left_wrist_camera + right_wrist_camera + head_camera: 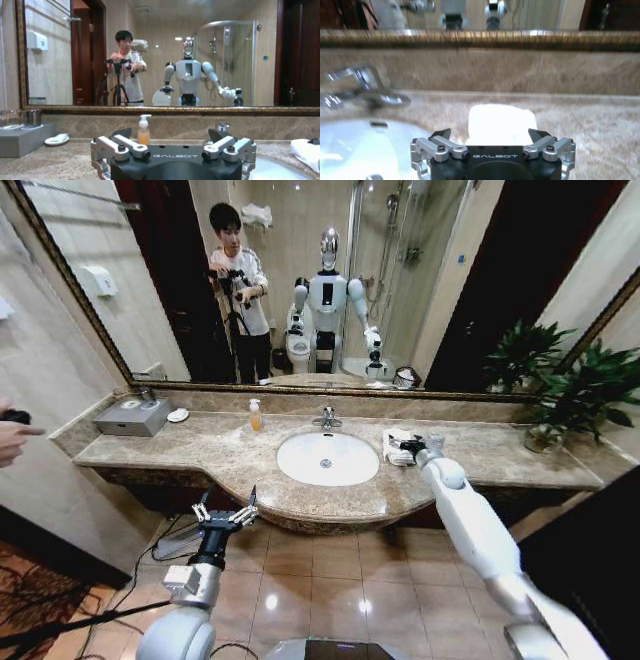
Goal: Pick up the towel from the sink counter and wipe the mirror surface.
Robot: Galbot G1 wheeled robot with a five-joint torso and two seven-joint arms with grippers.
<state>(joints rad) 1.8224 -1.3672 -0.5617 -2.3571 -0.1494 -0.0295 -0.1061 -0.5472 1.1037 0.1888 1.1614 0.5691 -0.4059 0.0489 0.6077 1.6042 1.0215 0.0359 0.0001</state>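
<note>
A white folded towel (397,457) lies on the sink counter (490,458), just right of the oval basin (327,458). My right gripper (410,445) hovers low over the towel. In the right wrist view it (490,134) is open, and the towel (502,119) lies between and just beyond its fingertips. My left gripper (226,513) hangs open and empty in front of the counter's curved front edge, left of the basin. In the left wrist view this gripper (170,133) faces the mirror (150,56), with the towel (306,150) far off to one side. The wide framed mirror (420,280) spans the wall above the counter.
A chrome faucet (326,419) stands behind the basin. Left of it are an orange soap bottle (255,416), a small white dish (178,415) and a grey box tray (132,417). A potted plant (570,395) fills the counter's right end. Tiled floor lies below.
</note>
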